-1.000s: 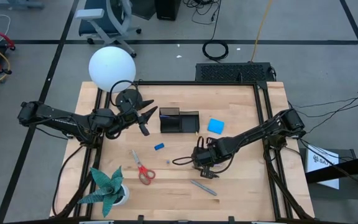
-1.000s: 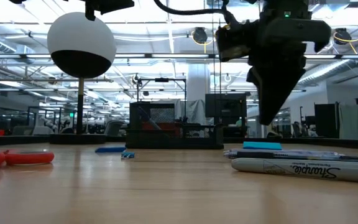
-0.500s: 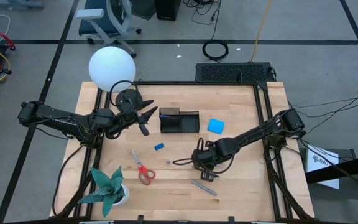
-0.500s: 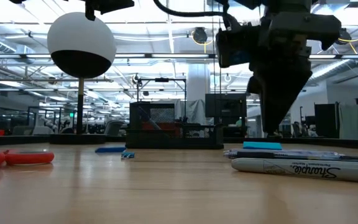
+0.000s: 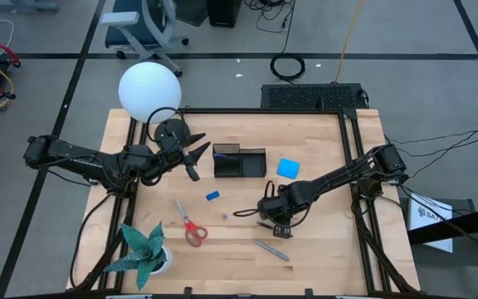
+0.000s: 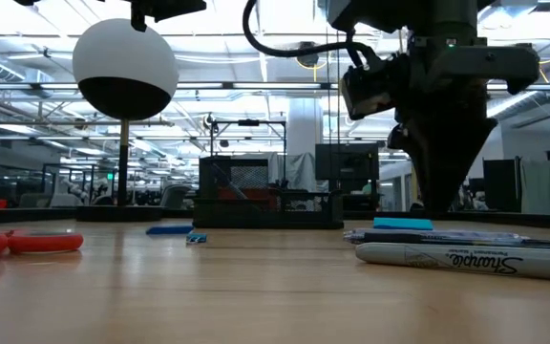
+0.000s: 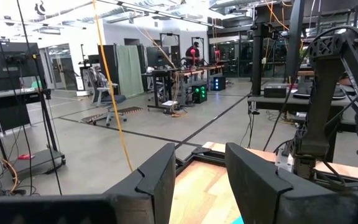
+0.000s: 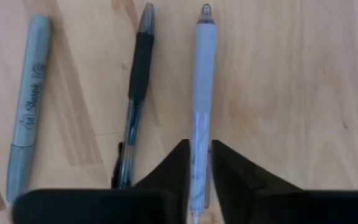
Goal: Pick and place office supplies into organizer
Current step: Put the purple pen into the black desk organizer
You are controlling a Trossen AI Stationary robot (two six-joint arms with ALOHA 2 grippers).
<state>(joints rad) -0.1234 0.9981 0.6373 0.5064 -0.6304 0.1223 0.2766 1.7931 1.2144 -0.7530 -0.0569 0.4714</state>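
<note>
My right gripper (image 5: 275, 226) points down at the table over a row of pens, opening above a pale purple pen (image 8: 204, 93). Beside that pen lie a black-grip pen (image 8: 138, 81) and a grey marker (image 8: 30, 106), all flat on the wood. My left gripper (image 5: 196, 156) hovers open just left of the black organizer (image 5: 239, 162). The blue pad (image 5: 288, 168), the tiny blue block (image 5: 212, 196) and the red-handled scissors (image 5: 191, 224) lie loose on the table. My right gripper has its two fingers above the pale pen at the marbled barrel (image 8: 199, 163), behind the plain grip section. The fingers come from above, pointing down, and are lined up across the pen. The pen lies flat on the table.
A white globe lamp (image 5: 148, 90) stands at the table's far left corner and a green paper plant (image 5: 143, 249) at the near left. A black cable (image 5: 243, 213) loops in the air by the right gripper. Bare wood lies between the pens and the organizer.
My right gripper has come down a little toward the table top and shifted a little toward the near edge, ending over the pens. The left arm has kept still.
</note>
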